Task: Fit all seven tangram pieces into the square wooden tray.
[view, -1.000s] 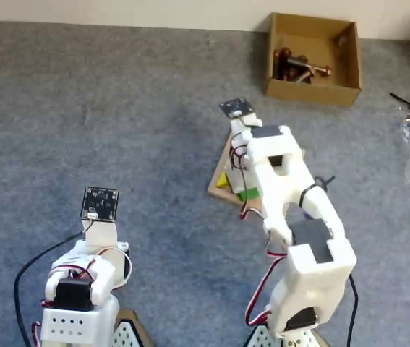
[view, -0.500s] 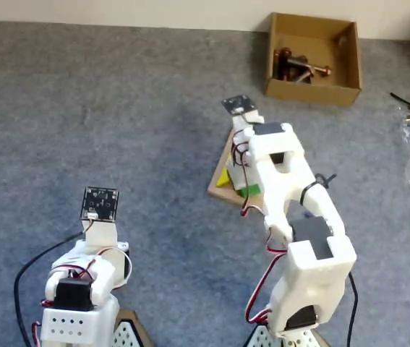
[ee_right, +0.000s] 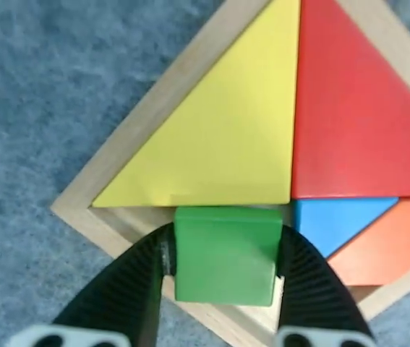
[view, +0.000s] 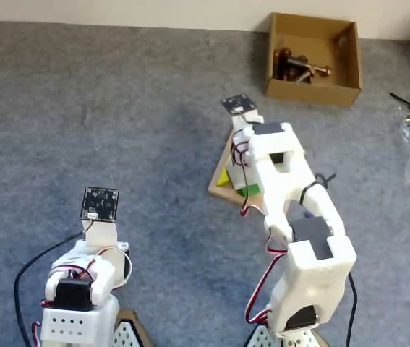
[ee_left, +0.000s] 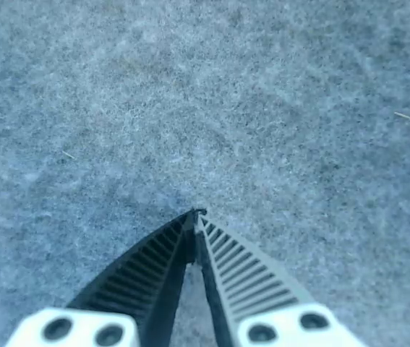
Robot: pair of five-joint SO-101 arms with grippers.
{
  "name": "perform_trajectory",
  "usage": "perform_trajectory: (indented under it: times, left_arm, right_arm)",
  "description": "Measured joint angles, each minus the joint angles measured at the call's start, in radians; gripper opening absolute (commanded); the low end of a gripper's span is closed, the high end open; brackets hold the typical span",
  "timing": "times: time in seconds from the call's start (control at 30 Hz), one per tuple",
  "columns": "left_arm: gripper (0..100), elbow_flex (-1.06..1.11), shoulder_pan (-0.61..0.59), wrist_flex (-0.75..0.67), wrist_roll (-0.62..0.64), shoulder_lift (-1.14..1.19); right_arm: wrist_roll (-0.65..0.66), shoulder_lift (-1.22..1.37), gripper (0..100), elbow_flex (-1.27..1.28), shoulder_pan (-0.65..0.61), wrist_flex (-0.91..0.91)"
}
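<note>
Sitting between the fingers of the right gripper (ee_right: pixel 223 242), which are closed on its two opposite flat sides, the green square (ee_right: pixel 226 266) hangs at the one bare corner of the square wooden tray (ee_right: pixel 118 155). Its far edge lies along a short edge of the yellow triangle (ee_right: pixel 226 137); whether it is already down in the recess or just above it cannot be told. It looks like a small painted wooden block: light, rigid and not fragile, though its smooth faces could slip or twist. The present hold, across parallel sides and near the middle, seems the soundest one, and it should go in level so that no corner catches on the rim. Beside it the red triangle (ee_right: pixel 356 116), blue triangle (ee_right: pixel 338 217) and orange piece (ee_right: pixel 389 242) lie flat in the tray. Farther off, the left gripper (ee_left: pixel 194 224) is pinched shut on nothing over the grey mat (ee_left: pixel 205 94). A cardboard box (view: pixel 312 59) stands well apart at the far edge. Against a second ago, the right arm (view: pixel 284 181) has edged slightly farther over the tray and then held still; the left arm (view: pixel 89 275) has not moved.
</note>
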Motion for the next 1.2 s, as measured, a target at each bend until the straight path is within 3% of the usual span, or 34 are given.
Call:
perform_trajectory:
  times: [0.33, 1.2]
  left_arm:
    - [1, 0.000, 0.000, 0.000, 0.000, 0.000]
    - [1, 0.000, 0.000, 0.000, 0.000, 0.000]
  right_arm:
    - [0.000, 0.000, 21.8, -0.002, 0.014, 0.005]
    - [0.000, 0.000, 22.0, -0.097, 0.040, 0.057]
